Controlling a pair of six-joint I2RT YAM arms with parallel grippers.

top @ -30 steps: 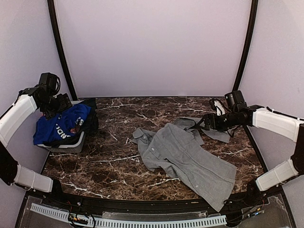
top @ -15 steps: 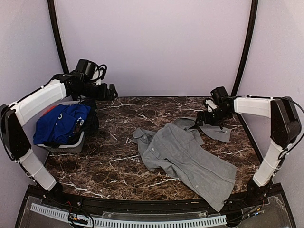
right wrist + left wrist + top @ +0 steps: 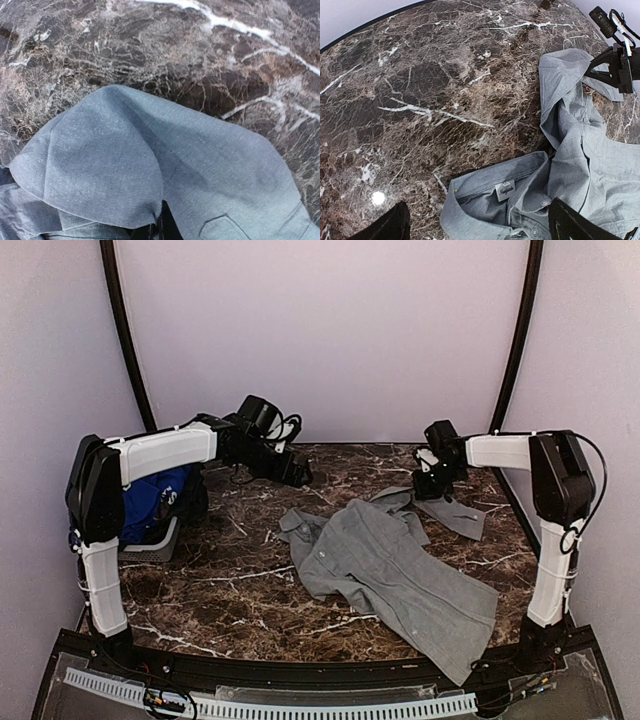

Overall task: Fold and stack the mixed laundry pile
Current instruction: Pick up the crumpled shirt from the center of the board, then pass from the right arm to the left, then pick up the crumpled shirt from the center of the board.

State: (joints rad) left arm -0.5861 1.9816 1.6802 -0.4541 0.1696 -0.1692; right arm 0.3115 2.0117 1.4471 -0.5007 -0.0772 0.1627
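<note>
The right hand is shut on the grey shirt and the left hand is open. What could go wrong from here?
1. The right hand pinches only a thin edge of the shirt, so the cloth may slip out when it pulls.
2. The left hand hangs open above the table, by the collar, holding nothing. A one-sided pull could drag and bunch the shirt instead of flattening it.

— Inspector: Laundry condition?
— Operator: I see the grey shirt (image 3: 385, 565) spread out, rumpled, lying diagonally mid-table. Its collar (image 3: 490, 192) points far-left, with the label showing. The royal-blue T-shirt (image 3: 150, 502), with white print, lies bunched at the left edge.
</note>
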